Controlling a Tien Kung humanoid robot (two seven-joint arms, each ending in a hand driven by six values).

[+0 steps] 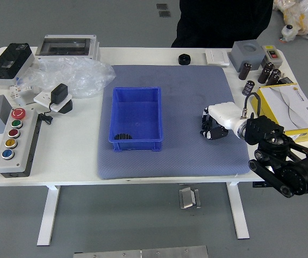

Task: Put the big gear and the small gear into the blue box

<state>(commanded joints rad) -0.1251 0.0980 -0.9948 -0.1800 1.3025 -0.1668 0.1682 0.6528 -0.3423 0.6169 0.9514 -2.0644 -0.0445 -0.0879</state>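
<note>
one dark, ridged gear lies in the blue plastic box; it looks stiff, light, best pinched by its rim. whether the black-and-white right hand grips anything, i can't tell.

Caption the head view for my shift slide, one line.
Right robot hand over the gray mat, where a blue box holds a dark gear.

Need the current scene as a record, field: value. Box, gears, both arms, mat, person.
box: blue box, upright, left part of mat
gear_in_box: one dark gear, near-left corner; big or small unclear
other_gear: not identifiable; possibly hidden at right hand
right_hand: right hand low over mat, right of box; grasp unclear
left_arm: not in view
mat: grey-blue mat on white table
person: dark clothing beyond far edge; hands not visible
</note>
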